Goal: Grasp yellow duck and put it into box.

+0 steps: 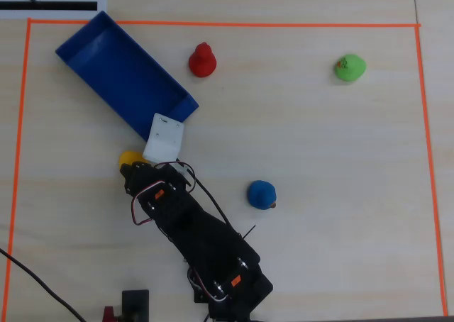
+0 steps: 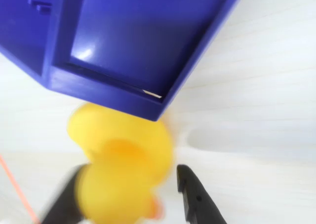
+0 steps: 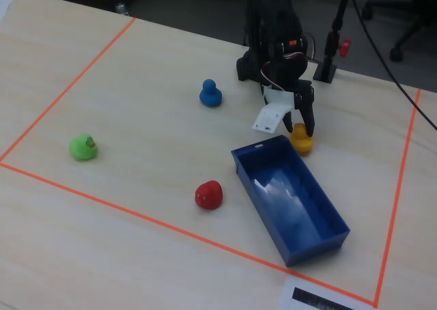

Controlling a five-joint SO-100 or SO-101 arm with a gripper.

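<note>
Item 1: small yellow rubber duck [image 2: 121, 172], the task's object. Location: on the pale wood-grain bench [image 1: 319, 145], just beside the near short wall of the box; in the overhead view it lies at about 7 o'clock from the box's nearest corner. Status: not in the box.

Item 2: rectangular blue plastic box [image 1: 89, 49], open-topped and empty in all three views. In the overhead view it runs diagonally from 10 o'clock to 4 o'clock in the upper-left part of the orange-taped area.

Item 3: black two-finger end effector [image 2: 128, 197]. Parted, with one finger on each side of the duck in the wrist view. That view is blurred, and whether the fingers press the duck cannot be told; the right finger seems to stand a little clear of it. Judged as straddling rather than gripping.

Item 4: bystanders, all well apart from the box opening: red rubber duck [image 1: 202, 60] at 3 o'clock of the box, blue rubber duck [image 1: 261, 193] at 3 o'clock of the arm, green rubber duck [image 1: 350, 67] at the far right of the overhead view.

Progress: approach done, fingers aligned around the duck. Remaining: closing, lifting over the box wall, releasing inside. Judged roughly a third along.
</note>
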